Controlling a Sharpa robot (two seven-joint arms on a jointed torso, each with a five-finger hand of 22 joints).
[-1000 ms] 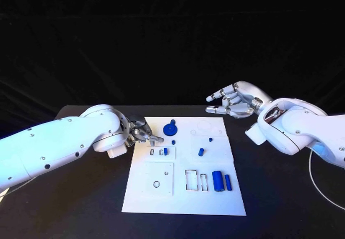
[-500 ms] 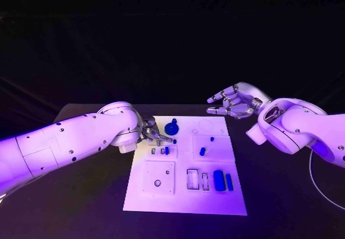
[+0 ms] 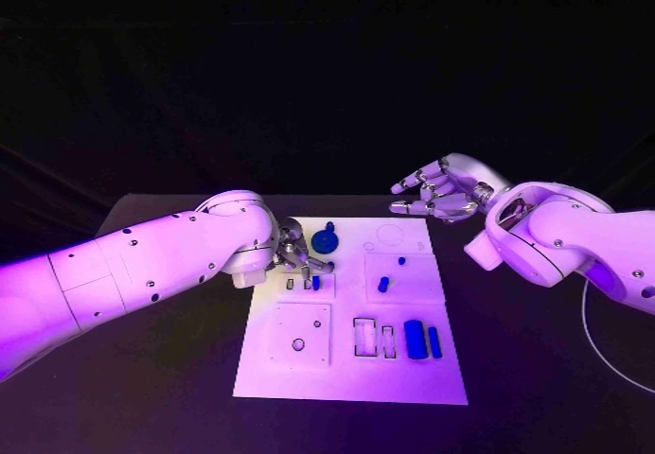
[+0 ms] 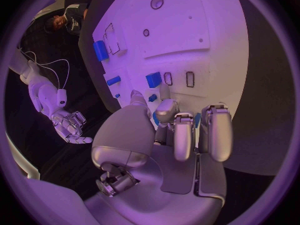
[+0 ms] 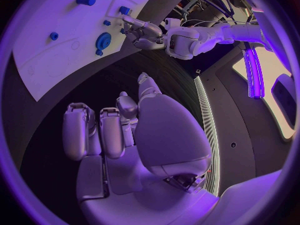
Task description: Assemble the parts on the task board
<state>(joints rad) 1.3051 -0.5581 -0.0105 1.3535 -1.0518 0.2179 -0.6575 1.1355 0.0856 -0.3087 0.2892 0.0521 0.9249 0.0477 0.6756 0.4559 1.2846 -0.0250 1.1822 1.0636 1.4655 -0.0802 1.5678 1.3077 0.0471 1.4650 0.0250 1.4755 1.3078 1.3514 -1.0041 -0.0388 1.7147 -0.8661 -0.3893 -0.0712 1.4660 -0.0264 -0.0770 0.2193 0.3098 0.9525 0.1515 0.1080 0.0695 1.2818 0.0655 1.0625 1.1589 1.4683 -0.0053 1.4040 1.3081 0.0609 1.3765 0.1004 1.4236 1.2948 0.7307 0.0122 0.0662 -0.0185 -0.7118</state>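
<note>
Black table, task board centred. I see left hand fingers curled over parts, grasp unclear even from wrist; right hand released, far right.

The task board lies flat on the black surface. The left robot hand rests over the board's left edge, fingers curled, beside a blue round part. The right robot hand hovers beyond the board's far right corner, fingers apart, holding nothing.
</note>
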